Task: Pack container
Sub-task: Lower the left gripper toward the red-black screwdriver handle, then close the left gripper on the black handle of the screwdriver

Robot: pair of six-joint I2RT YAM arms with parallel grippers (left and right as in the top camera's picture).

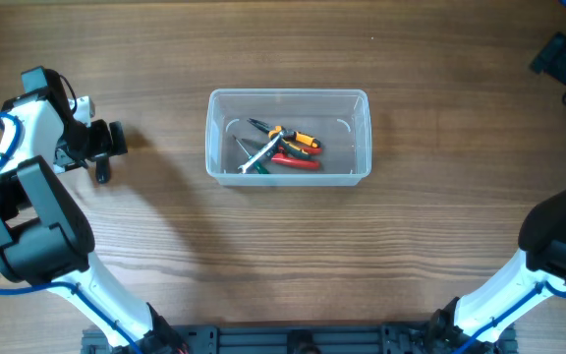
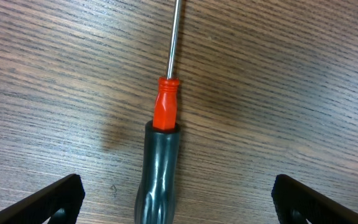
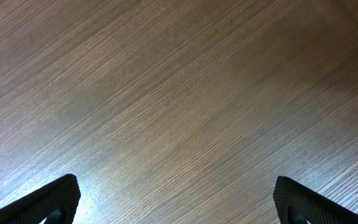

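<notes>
From above, the container (image 1: pixel 288 136) stands between my left gripper (image 1: pixel 101 149) and right gripper (image 1: pixel 561 54), well apart from both, with pliers (image 1: pixel 293 141) heaped inside. At my left wrist, my fingers (image 2: pixel 61 198) are spread wide, with a screwdriver (image 2: pixel 163 149) lying untouched between them. At my right wrist, my fingers (image 3: pixel 55 199) gape over the bare table (image 3: pixel 179 93).

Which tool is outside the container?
The screwdriver with the black-and-red handle: it lies on the table under the open left gripper, while the other tools sit inside the container.
</notes>
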